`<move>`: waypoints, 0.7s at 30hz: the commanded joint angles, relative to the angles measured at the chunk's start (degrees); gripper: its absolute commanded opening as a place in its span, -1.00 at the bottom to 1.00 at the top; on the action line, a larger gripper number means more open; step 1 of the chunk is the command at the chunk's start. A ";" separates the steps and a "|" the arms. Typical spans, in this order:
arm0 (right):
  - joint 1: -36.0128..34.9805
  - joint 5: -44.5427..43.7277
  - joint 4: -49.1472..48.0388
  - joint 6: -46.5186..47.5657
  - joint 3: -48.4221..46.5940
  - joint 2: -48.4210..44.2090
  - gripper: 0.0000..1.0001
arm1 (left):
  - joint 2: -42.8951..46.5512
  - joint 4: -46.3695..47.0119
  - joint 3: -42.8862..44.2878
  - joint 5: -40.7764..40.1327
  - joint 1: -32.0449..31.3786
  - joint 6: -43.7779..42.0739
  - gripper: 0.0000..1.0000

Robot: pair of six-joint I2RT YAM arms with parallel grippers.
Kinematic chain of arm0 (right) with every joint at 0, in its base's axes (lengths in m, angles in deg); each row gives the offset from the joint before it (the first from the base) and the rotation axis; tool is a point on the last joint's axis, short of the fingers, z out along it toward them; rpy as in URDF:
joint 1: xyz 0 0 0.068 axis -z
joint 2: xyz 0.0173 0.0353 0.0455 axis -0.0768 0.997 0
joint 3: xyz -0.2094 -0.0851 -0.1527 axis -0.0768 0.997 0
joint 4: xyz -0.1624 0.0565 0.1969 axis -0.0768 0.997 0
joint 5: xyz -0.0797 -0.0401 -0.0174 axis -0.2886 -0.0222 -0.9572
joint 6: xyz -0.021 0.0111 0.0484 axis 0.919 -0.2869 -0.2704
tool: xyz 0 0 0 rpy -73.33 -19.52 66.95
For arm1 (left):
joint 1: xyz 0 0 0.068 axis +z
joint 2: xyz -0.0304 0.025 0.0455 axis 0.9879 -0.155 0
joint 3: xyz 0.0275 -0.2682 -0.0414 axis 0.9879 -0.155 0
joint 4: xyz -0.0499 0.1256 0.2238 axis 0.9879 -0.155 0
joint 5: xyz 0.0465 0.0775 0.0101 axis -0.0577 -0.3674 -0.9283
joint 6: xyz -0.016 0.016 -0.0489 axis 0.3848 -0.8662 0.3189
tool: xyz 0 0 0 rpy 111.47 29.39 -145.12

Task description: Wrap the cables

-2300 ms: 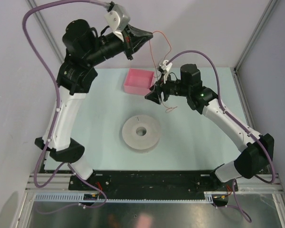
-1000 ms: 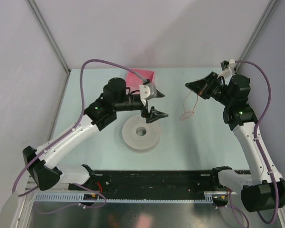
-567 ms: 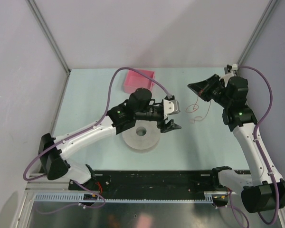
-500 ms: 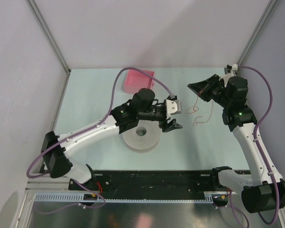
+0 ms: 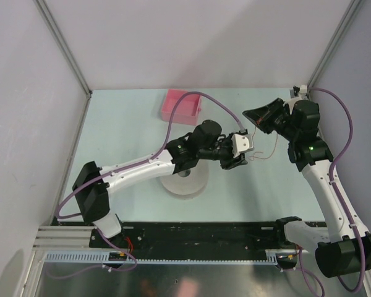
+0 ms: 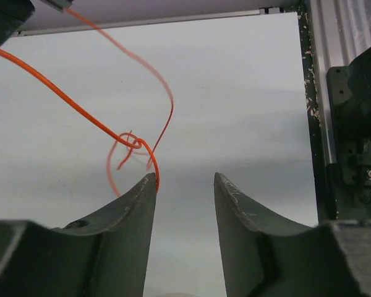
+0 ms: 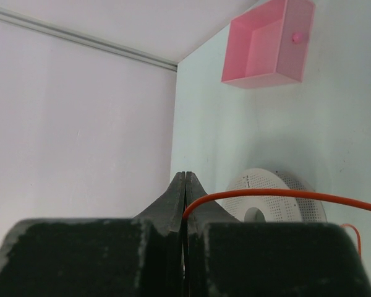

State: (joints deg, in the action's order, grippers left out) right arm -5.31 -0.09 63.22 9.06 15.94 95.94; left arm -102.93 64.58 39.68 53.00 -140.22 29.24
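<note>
Moved since earlier views: left arm has swung from the far-left corner, across the white spool (image 5: 187, 185), toward the table's (image 5: 130, 124) right half. The hanging wire's loops have shifted too.

Progress, judged: early.
- White spool, middle of the table toward the near edge, partly under the left arm. No wire shows on it, so winding is not begun.
- Left gripper (image 6: 184, 179): fingers apart, holding nothing. One fingertip (image 6: 147, 183) touches or just overlaps a strand; nothing is clamped.
- Right gripper (image 7: 185, 176): fingers pressed together on the cable (image 6: 133, 141), raised near the right edge toward the far side.
- Cable: thin orange wire hanging from the right gripper in loose loops with a small tangle, just beyond the left gripper's fingertips. Gathering and coiling all remain.

Containers.
- Pink box (image 5: 180, 106), far edge, left of centre: open-topped, and what shows of its inside holds nothing. Well apart from the cable.
</note>
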 commanded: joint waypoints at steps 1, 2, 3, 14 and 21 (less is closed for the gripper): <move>-0.19 -1.04 -0.29 -0.41 -0.30 -0.41 -1.00 | -1.19 4.87 3.27 -0.94 -0.37 0.23 -0.19; -0.12 -0.94 -0.20 -0.34 -0.33 -0.45 -1.00 | -1.41 5.22 3.46 -0.64 -0.37 0.11 -0.27; 0.01 -0.72 -0.15 -0.40 -0.34 -0.46 -1.00 | -1.65 5.45 3.64 -0.49 -0.37 0.02 -0.34; 0.78 0.20 -0.06 0.45 -0.31 -0.22 -1.00 | -1.73 5.71 3.23 -0.59 -0.32 -0.05 -0.94; 7.14 -2.30 4.61 16.30 0.38 4.94 -1.00 | 9.46 5.71 -0.68 8.29 1.69 3.52 -1.00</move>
State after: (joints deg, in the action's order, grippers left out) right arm -1.20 0.34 64.73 14.11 15.92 97.42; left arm -102.80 67.46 39.68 54.38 -139.97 29.46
